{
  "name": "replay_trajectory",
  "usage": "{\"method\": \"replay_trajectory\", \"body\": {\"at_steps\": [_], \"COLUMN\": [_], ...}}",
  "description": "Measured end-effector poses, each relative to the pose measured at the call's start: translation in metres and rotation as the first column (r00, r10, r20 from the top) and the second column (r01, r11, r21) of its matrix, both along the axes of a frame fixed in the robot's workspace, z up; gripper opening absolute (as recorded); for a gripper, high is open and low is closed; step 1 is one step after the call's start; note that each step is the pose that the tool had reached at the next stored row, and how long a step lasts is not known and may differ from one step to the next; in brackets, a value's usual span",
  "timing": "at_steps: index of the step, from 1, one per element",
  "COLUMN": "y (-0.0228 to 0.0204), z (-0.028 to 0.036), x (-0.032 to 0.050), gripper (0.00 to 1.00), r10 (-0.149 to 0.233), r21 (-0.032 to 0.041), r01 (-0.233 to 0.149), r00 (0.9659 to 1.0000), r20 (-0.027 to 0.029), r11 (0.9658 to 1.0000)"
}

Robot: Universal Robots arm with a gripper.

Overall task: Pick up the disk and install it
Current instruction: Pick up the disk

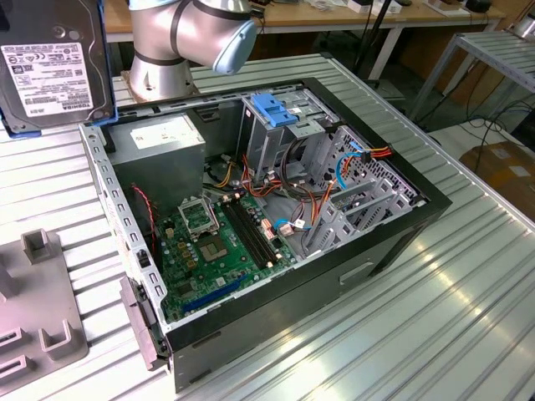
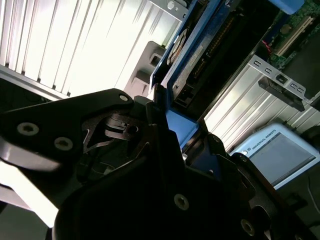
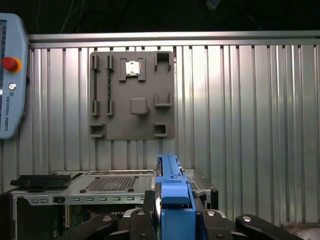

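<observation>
Closest in the first wrist view, the dark end effector (image 3: 172,210) is clenched on the disk (image 3: 170,172), which is seen edge-on, its bright blue side rail standing between the two black jaws. In the second wrist view the same grasp shows from the other side, with the disk's grey metal body and blue rail running away from the jaws. Just beyond the disk lies the open computer case (image 3: 115,182), its perforated metal showing. Farther off on the ribbed metal worktop (image 3: 240,125) sits a flat grey fixture plate (image 3: 132,95) with raised blocks and slots, and a light blue teach pendant (image 3: 10,75) with a red button lies beside it. In the exterior view, the fixture plate is nearest, at the exterior view's left, well apart from the disk. Next comes the computer case, lying on its side with its panel off, the green motherboard (image 1: 219,242) and bundles of coloured cables exposed. Deeper in the case stand a grey power supply (image 1: 159,142) and a tall metal drive cage (image 1: 267,138) topped by a blue plastic latch (image 1: 276,109). At the exterior view's left, the disk (image 1: 50,63) is held upright, raised nearer the camera than the case's far corner, its labelled face turned to the camera. The silver robot arm (image 1: 184,33) bends beside it.
</observation>
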State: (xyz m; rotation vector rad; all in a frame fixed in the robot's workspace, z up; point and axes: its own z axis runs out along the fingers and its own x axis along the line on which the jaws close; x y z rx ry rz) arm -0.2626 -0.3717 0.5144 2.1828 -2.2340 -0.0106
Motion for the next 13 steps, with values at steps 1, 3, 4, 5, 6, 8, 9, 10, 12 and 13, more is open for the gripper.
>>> {"method": "replay_trajectory", "body": {"at_steps": [1,3,4,5,6,8,9,10,12,13], "y": [0.0000,0.0000,0.0000,0.0000,0.0000,0.0000,0.0000,0.0000,0.0000,0.0000], "z": [0.0001,0.0001,0.0001,0.0000,0.0000,-0.0001,-0.0001,-0.0001,-0.0002,-0.0003], "x": [0.0044,0.0091,0.0127,0.0155,0.0203,0.0264,0.0306,0.0346,0.0418,0.0447], "gripper": [0.37,0.37,0.37,0.37,0.37,0.37,0.37,0.37,0.37,0.37], "r10": [0.000,0.000,0.000,0.000,0.000,0.000,0.000,0.000,0.000,0.000], "r21": [-0.0001,-0.0001,-0.0001,0.0000,0.0000,-0.0001,-0.0001,-0.0001,-0.0001,-0.0001], "r01": [0.000,0.000,0.000,0.000,0.000,0.000,0.000,0.000,0.000,0.000], "r00": [1.0000,1.0000,1.0000,1.0000,1.0000,1.0000,1.0000,1.0000,1.0000,1.0000], "r20": [-0.0001,-0.0002,-0.0001,0.0000,0.0000,-0.0001,-0.0001,-0.0001,-0.0001,-0.0001], "r11": [1.0000,1.0000,1.0000,1.0000,1.0000,1.0000,1.0000,1.0000,1.0000,1.0000]}}
